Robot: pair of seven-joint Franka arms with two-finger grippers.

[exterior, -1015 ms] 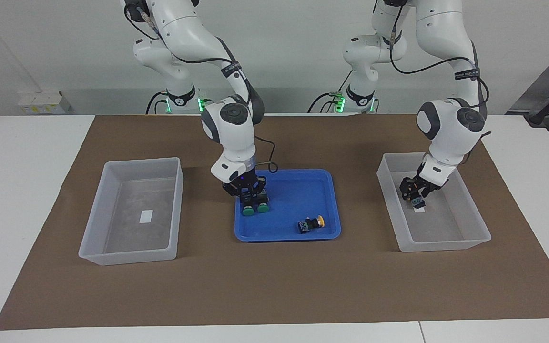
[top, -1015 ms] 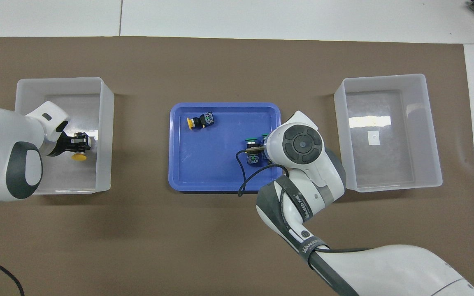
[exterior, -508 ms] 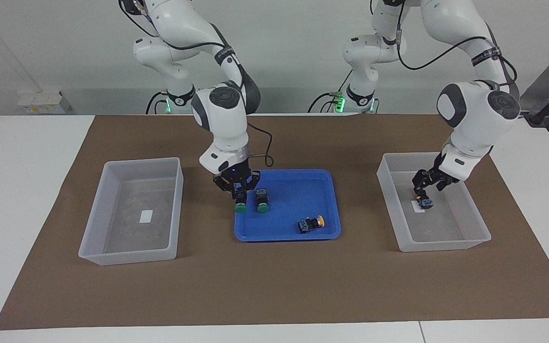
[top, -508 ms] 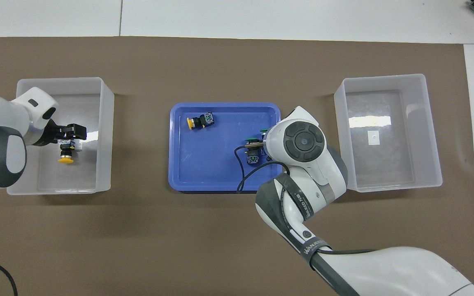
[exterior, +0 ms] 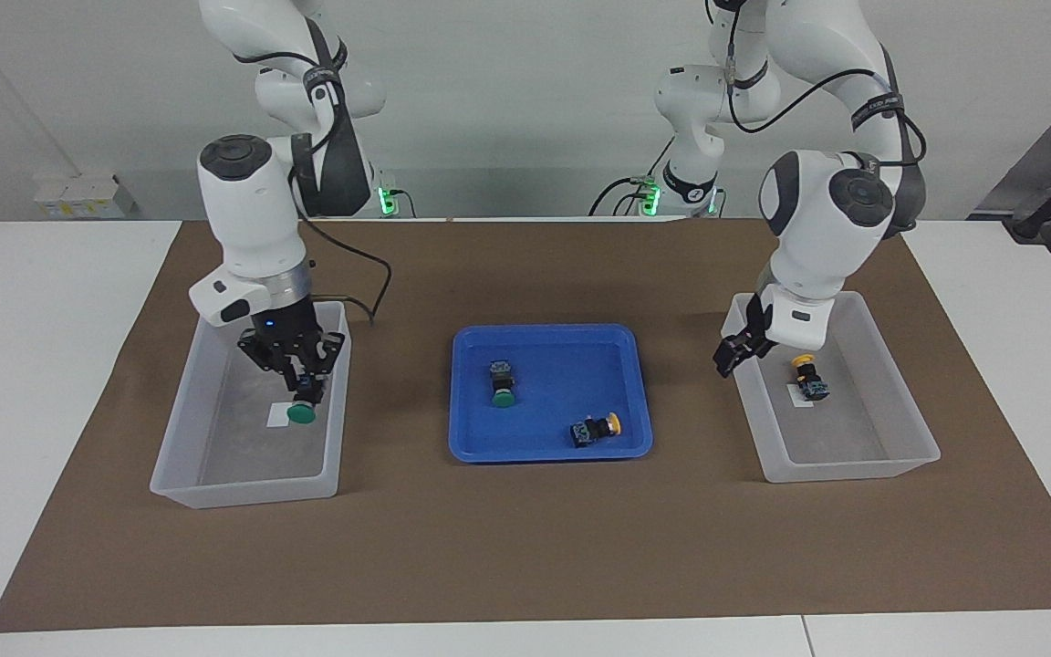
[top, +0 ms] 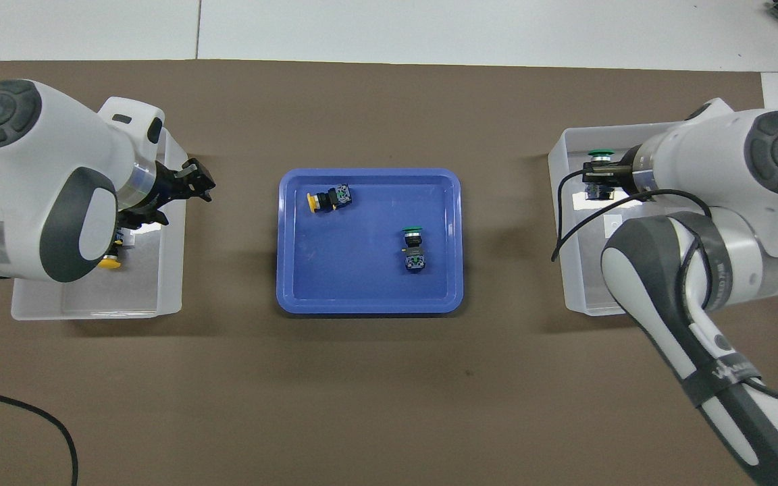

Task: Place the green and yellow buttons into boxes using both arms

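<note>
Right gripper (exterior: 296, 370): hangs above the box (exterior: 188, 429) at the right arm's end of the bench, jaws clamped on the black-and-blue body of a green button (exterior: 303, 408), cap pointing sideways, high above the box floor.
Left gripper (exterior: 737, 351): raised over the inner rim of the other box (exterior: 900, 401); jaws look parted and carry nothing.
Delivered yellow button (exterior: 808, 377): lies on its side on that box's floor, on the label.
Blue tray (exterior: 471, 438): in the middle of the bench, between the boxes; one loose green button (exterior: 502, 383) and one yellow button (exterior: 597, 429) lie in it, well apart.
Task standing: judged about one placed, one over its box, two to fetch.
Handling: the buttons look small, light and rigid; hard plastic bodies should bear a firm pinch without harm. The round caps are smooth and domed, likely to slip.
Where to hold: across the flat sides of the squarish body, as the right gripper does, not on the cap.
Risk: a button lying on its side may roll on its cap when nudged; a release from height could bounce it on the hard floor of the box.
</note>
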